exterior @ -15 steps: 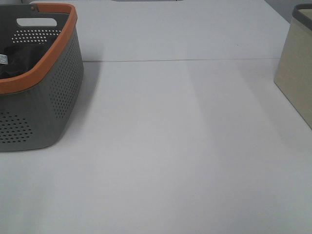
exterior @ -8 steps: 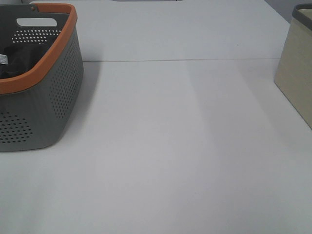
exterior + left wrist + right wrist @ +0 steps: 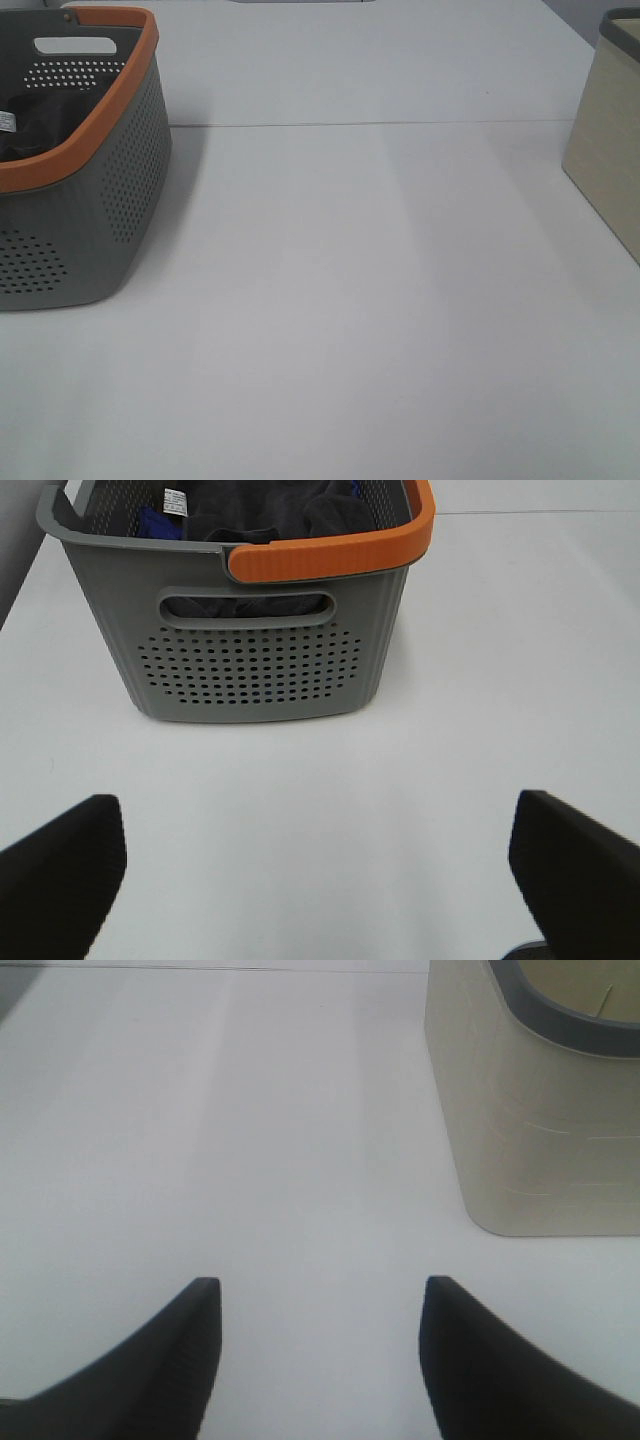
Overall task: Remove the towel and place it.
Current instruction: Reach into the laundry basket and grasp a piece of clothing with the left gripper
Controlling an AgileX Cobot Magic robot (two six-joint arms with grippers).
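The left far part of the table (image 3: 350,300) is taken up by a grey basket (image 3: 120,200) with an orange rim. Its perforated walls bar entry from the side, and only its open top, where the towel (image 3: 265,505) lies, can be entered. The right edge is blocked by a beige bin (image 3: 605,150). Between them a broad stretch of tabletop is left open for passage.

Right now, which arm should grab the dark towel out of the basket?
Probably left: the left gripper, open, faces the basket holding the towel. The right gripper faces the beige bin.

Basket (image 3: 100,200) cut by left edge, beige bin (image 3: 606,150) by right edge, towel (image 3: 270,505) mostly hidden inside
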